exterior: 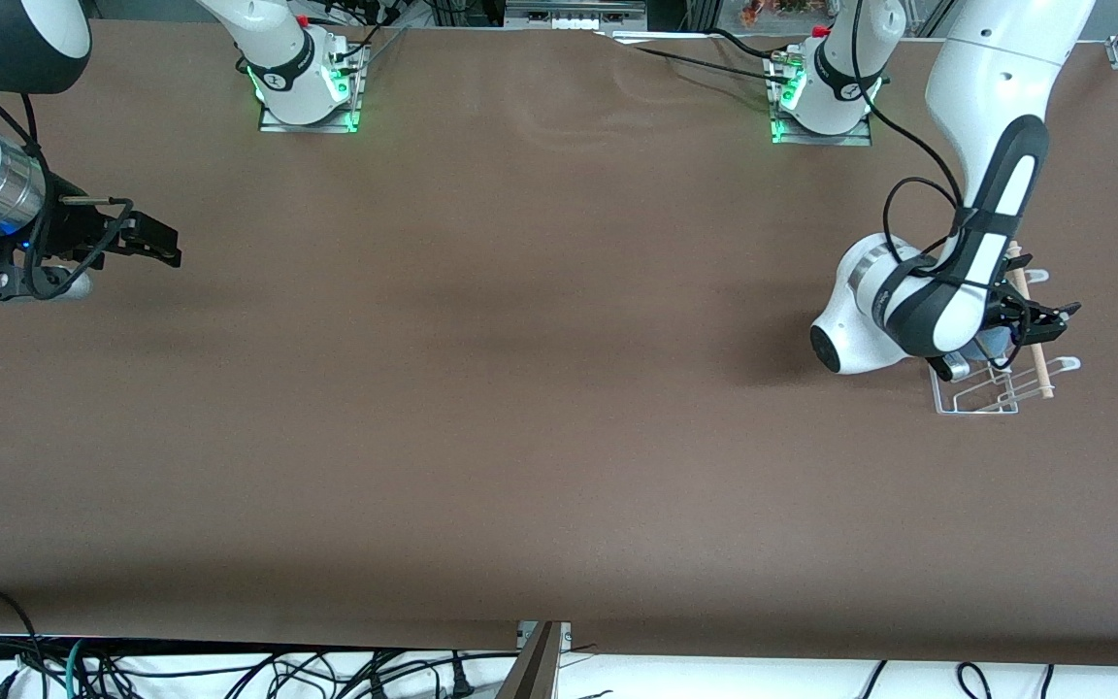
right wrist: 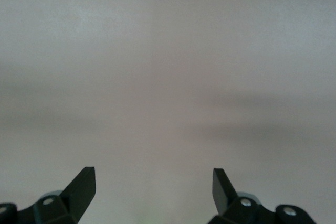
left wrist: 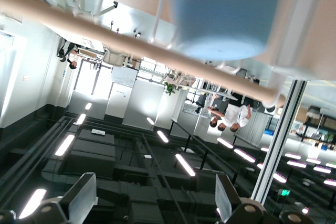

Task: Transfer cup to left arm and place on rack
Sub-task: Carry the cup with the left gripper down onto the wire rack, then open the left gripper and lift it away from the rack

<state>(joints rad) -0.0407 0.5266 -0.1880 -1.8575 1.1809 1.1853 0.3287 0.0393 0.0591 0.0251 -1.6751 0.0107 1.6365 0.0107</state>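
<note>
The light-blue cup (left wrist: 220,14) sits among the white wire prongs of the rack (left wrist: 296,24), beside the pale wooden dowel (left wrist: 105,32). In the front view only a sliver of the cup (exterior: 996,340) shows under the left arm's wrist, on the rack (exterior: 976,400) at the left arm's end of the table. My left gripper (left wrist: 155,195) is open and empty, its fingers apart from the cup; in the front view the left gripper (exterior: 1054,320) is over the rack. My right gripper (exterior: 166,245) is open and empty over the right arm's end of the table; the right wrist view shows the right gripper (right wrist: 154,179) over bare table.
The brown table (exterior: 520,388) is bare between the two arms. The arm bases (exterior: 312,87) stand along its edge farthest from the front camera. Cables hang below the edge nearest the front camera.
</note>
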